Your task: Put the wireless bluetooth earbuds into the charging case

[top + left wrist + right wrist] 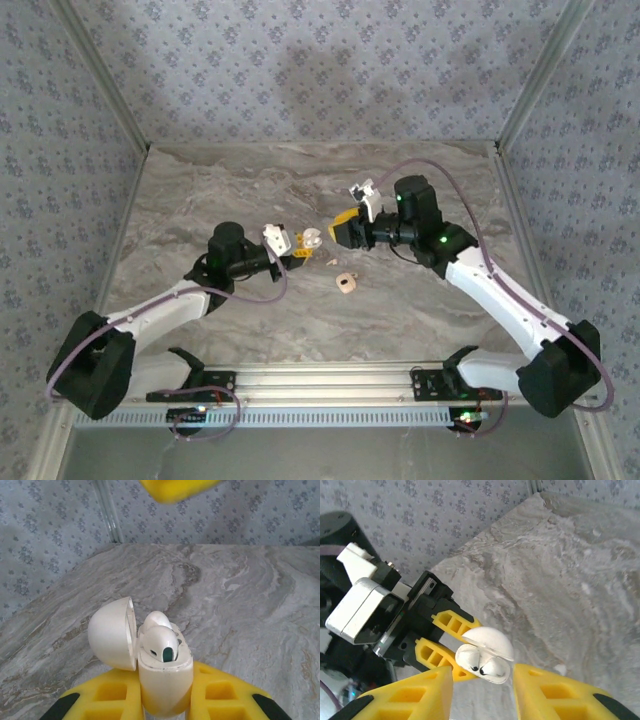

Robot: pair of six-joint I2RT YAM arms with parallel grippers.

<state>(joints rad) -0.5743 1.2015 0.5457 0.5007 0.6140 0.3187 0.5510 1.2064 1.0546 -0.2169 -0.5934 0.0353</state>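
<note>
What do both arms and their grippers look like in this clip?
Both the left arm and right arm have white shells, black joints and a looping mauve cable. The left gripper and right gripper have yellow hollow-celled fingers on black bodies.

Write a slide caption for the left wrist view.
Left hand grips the open charging case with both earbuds in it.

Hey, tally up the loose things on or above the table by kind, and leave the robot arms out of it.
Charging case: 1
Earbuds, seated in the open case: 2
Tan rounded piece: 1
Small tan piece: 1
Total: 5
</note>
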